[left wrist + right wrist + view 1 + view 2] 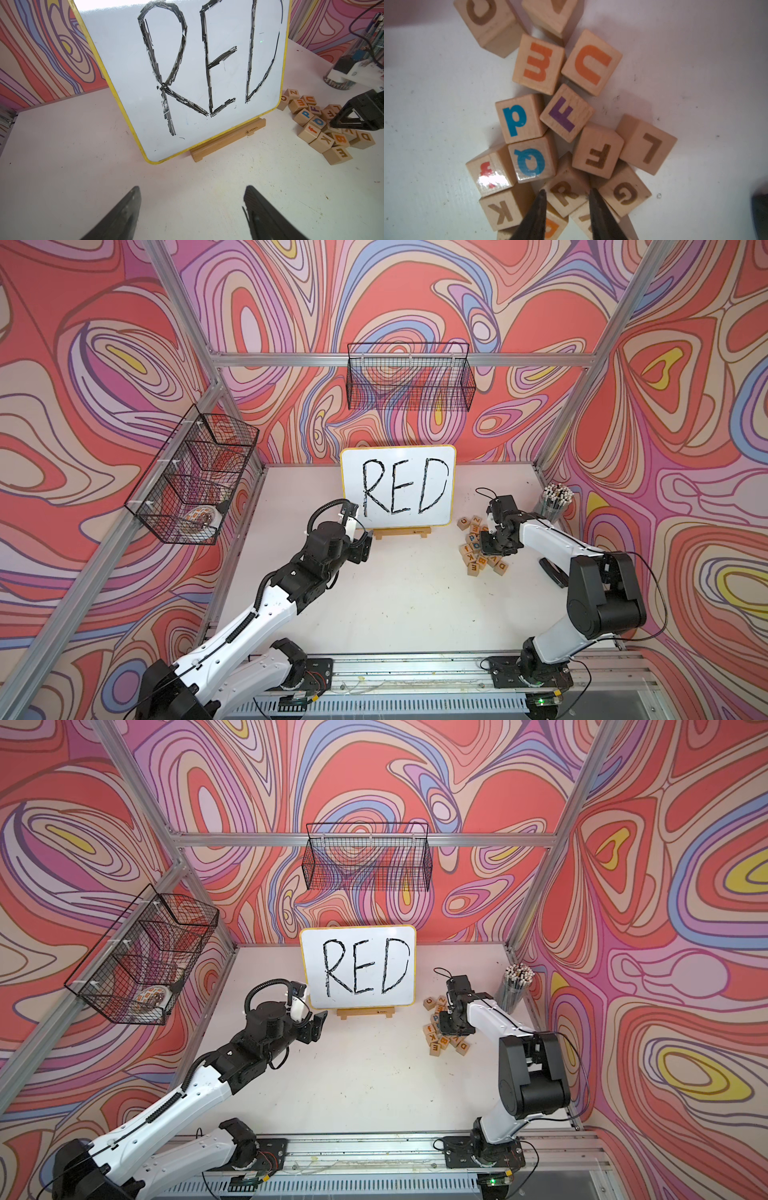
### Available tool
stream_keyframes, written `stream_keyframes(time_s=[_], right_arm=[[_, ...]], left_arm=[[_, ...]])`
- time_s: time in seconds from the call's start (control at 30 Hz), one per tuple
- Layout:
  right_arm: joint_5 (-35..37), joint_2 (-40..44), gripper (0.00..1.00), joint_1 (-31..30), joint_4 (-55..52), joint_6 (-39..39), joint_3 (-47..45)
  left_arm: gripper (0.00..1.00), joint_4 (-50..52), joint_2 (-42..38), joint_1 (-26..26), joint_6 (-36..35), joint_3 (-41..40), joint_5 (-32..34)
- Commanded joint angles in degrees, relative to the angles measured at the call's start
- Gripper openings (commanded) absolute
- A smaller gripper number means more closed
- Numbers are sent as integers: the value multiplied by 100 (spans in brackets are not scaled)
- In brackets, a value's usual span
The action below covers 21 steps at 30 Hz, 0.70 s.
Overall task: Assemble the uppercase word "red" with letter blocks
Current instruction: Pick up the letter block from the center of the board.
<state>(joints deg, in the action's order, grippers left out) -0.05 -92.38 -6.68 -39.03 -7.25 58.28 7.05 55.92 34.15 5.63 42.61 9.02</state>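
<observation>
The letter blocks (pixel 311 129) lie in one loose heap on the white table (pixel 395 605), on the robot's right, just beside the lower corner of the white board (pixel 397 485). They look like small, light, rigid wooden cubes. Glare on one face suggests a smooth finish that could slip, so the sound hold is square across two opposite flat faces, not corner to corner.

The right gripper (pixel 566 192) is narrowed onto the R block (pixel 566 194), one finger against each side. That block sits tilted and wedged among its neighbours, so lifting it will probably nudge them. The left gripper (pixel 192 188) hangs above bare table in front of the board, jaws parted and empty.

About seventeen blocks can be counted, though overlaps leave the total uncertain. Among them there is one brown R, one brown D block (pixel 363 138) and one brown E block (pixel 339 154), the last two at the heap's near edge. No block stands apart as a word yet.
</observation>
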Motion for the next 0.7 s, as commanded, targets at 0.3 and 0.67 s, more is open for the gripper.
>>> stream_keyframes(time_s=[0.3,0.67], right_arm=[[-114,-114,39,18,-121,174,209],[58,-320,43,19,-361,424,377]], left_arm=[[81,-114,-64,21,-111,37,56],[81,-118,-73,21,-127,28,72]])
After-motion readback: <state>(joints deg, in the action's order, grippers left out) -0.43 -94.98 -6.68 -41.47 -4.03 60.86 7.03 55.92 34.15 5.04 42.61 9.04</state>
